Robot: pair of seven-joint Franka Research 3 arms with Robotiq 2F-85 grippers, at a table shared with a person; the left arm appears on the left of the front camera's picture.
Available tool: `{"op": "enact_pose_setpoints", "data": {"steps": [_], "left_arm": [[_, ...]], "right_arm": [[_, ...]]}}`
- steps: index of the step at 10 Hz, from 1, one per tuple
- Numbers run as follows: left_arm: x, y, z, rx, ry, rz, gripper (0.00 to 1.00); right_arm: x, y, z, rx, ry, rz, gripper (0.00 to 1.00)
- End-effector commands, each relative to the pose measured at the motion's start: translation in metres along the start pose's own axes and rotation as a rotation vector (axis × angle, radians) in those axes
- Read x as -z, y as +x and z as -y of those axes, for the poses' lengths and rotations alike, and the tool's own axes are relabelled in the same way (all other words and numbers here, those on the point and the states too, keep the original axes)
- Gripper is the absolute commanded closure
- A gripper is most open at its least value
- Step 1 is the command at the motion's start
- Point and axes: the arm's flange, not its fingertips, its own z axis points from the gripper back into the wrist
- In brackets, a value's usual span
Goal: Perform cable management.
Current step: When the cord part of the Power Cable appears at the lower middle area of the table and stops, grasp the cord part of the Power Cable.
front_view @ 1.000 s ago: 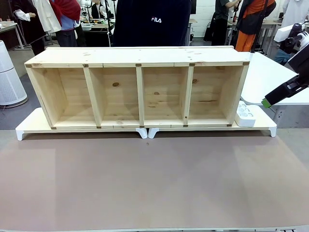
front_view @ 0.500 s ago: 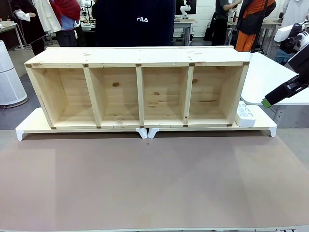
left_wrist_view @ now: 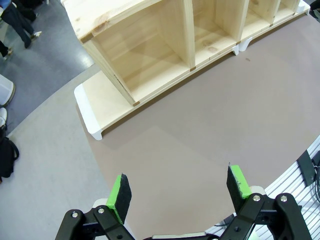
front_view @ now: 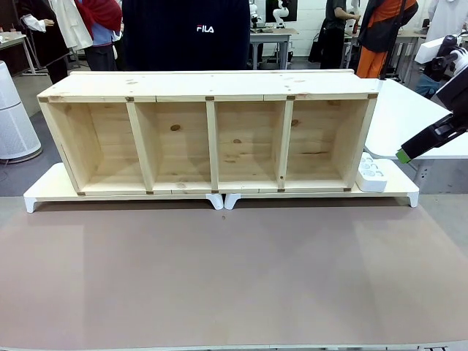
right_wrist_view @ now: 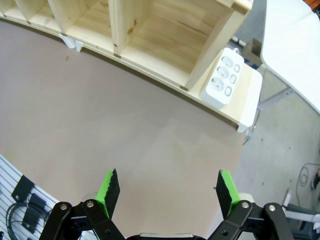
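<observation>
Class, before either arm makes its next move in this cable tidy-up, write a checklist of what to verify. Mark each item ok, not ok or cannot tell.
1. Right claw open, nothing between its jaws: ok.
2. Left claw open, nothing held: ok.
3. Power strip lying flat on the white riser, beside the right end of the wooden shelf: ok.
4. Cable route from the strip known: cannot tell.
5. Person standing behind the shelf, away from the strip: ok.
</observation>
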Motion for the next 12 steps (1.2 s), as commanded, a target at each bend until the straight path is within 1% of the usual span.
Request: {"op": "enact_pose_setpoints", "data": {"steps": [1,12], "left_arm": [[-0.0016,-0.0006,0.0002,0.0,-0.002,0.006,0.0],[-0.0016,-0.0006,0.0002,0.0,-0.002,0.006,0.0]], "right_arm": [[0.0003,-0.0001,0.0002,0.0,0.0,-0.001,0.0],[0.0003,-0.0001,0.0002,0.0,0.0,-0.001,0.0]]}}
